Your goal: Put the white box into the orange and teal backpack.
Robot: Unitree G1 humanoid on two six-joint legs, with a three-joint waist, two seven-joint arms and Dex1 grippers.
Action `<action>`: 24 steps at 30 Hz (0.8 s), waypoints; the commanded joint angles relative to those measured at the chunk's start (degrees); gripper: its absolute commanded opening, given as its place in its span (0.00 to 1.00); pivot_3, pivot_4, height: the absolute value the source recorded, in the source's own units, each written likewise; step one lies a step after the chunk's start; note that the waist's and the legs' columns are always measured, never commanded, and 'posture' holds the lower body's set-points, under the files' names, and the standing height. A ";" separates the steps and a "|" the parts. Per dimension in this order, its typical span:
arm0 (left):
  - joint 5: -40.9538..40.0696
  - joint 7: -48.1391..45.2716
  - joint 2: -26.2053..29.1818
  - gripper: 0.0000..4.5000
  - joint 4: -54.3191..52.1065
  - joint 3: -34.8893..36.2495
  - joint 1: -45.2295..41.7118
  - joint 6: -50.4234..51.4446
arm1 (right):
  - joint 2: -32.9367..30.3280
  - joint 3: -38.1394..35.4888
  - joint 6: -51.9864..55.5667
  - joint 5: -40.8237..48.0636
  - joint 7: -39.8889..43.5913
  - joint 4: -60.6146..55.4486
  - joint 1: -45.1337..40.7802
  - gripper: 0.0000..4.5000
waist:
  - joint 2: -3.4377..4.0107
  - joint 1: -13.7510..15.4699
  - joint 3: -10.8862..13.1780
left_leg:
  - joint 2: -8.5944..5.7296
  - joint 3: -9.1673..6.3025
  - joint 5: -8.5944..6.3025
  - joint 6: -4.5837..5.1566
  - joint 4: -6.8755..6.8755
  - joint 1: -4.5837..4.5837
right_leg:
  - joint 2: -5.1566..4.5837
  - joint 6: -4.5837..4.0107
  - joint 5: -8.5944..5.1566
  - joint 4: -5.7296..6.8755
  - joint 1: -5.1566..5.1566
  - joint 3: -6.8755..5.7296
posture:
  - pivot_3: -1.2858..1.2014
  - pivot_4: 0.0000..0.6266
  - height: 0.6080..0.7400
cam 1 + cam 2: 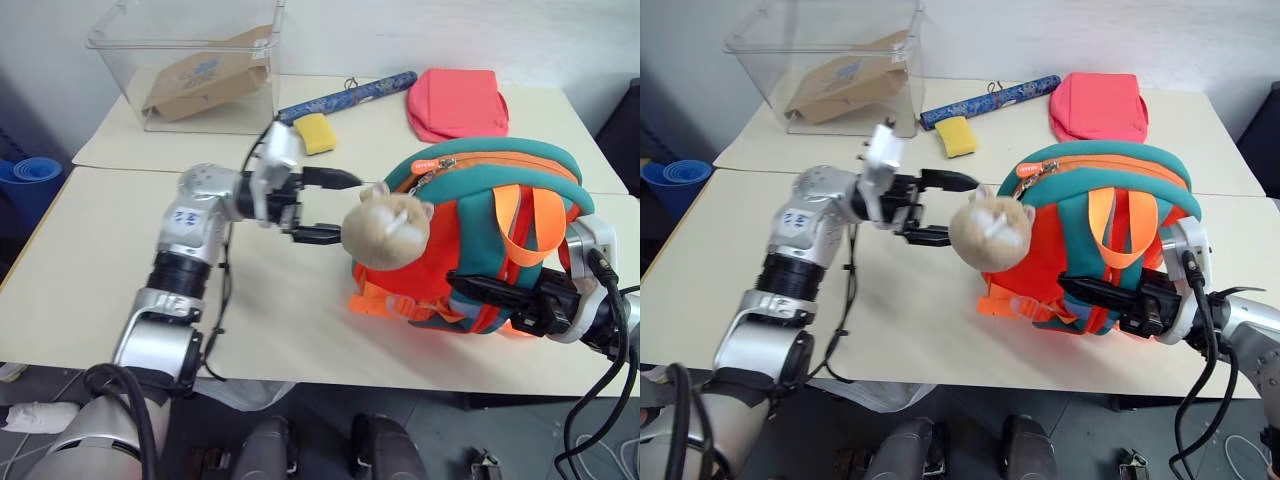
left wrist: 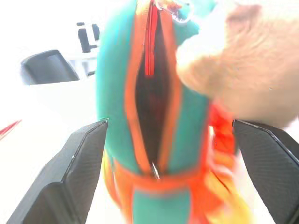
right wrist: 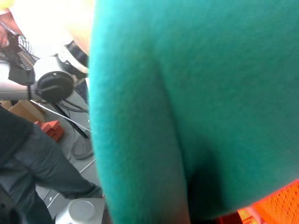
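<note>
Left eye view: the orange and teal backpack (image 1: pixel 480 240) is seen standing upright on the table (image 1: pixel 90 260), close to the near edge and toward its right side. Its long axis runs up and down, with the teal top panel uppermost and the orange straps turned toward the near edge. A tan plush hamster (image 1: pixel 388 224) is attached at the side of the backpack that faces the left gripper. In the left wrist view the zipper opening is shown as a dark slit running up the teal panel, bordered in orange and parted.

The left gripper (image 1: pixel 325 207) is held level just beside the plush hamster, pointing toward the backpack. Its two black fingers are spread wide, and nothing is held between them; one finger lies above and one below, just short of the plush hamster. In the left wrist view the backpack's opening is framed between the two fingers.

The right gripper (image 1: pixel 480 288) is placed against the strap side of the backpack, well above the table, near the near edge of the table. Its fingers are pressed together; whether fabric or a strap is pinched cannot be told.

The white box cannot be made out in any view.
</note>
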 commanded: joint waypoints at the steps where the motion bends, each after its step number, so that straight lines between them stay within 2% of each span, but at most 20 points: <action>1: -3.65 3.24 -0.07 0.99 -14.44 1.41 6.68 2.01 | 1.03 1.43 -1.39 -0.61 0.13 0.19 -1.84 0.00 | 0.00 0.60 0.00 | -0.03 -0.09 -0.03 0.04 0.04 0.00 | -0.04 0.00 0.00 -0.01 0.07 0.08 | 0.52 0.24 1.00; 4: -4.83 9.37 -2.45 0.99 -23.06 1.43 10.71 3.82 | 1.10 2.66 -1.21 -1.06 0.65 0.81 -2.91 0.00 | 0.00 0.84 0.00 | -0.11 -0.35 -0.04 0.09 0.12 -0.21 | -0.13 0.11 0.08 -0.15 0.11 0.13 | 0.52 0.24 1.00; 9: -6.68 15.08 -6.21 0.99 -29.03 0.66 12.60 6.79 | 0.71 3.82 -1.08 -1.52 1.44 1.97 -4.37 0.00 | 0.00 0.66 0.00 | -0.12 -0.46 -0.03 0.11 0.21 -0.33 | -0.05 0.18 0.13 -0.23 0.17 0.00 | 0.52 0.24 1.00; 12: -1.27 17.03 -8.81 0.99 -28.90 -4.43 13.12 2.60 | 0.40 4.16 -0.92 -1.73 2.15 2.77 -5.24 0.00 | 0.02 0.53 -0.01 | -0.09 -0.42 -0.01 0.08 0.20 -0.29 | 0.03 0.17 0.13 -0.21 0.17 -0.04 | 0.52 0.24 1.00; 15: -1.41 18.20 -10.31 0.87 -29.37 -5.57 13.13 2.02 | 0.39 4.07 -0.75 -1.77 2.47 3.11 -5.54 0.00 | 0.02 0.64 -0.01 | -0.11 -0.39 0.00 0.09 0.20 -0.29 | 0.06 0.18 0.13 -0.21 0.16 -0.07 | 0.52 0.24 1.00; 21: 2.05 19.15 -7.89 0.46 -26.81 -6.13 12.71 -0.69 | 0.80 3.38 -0.80 -1.34 1.82 2.76 -5.23 0.00 | 0.03 0.61 -0.02 | -0.09 -0.39 0.01 0.08 0.20 -0.29 | 0.05 0.17 0.12 -0.21 0.15 -0.07 | 0.52 0.24 1.00; 24: 1.19 20.78 -6.19 0.26 -24.09 -2.12 9.84 -1.08 | 1.00 2.29 -1.05 -1.05 1.14 2.12 -4.08 0.00 | 0.03 0.64 -0.02 | -0.10 -0.40 0.01 0.09 0.20 -0.30 | 0.03 0.17 0.12 -0.22 0.16 -0.07 | 0.52 0.24 1.00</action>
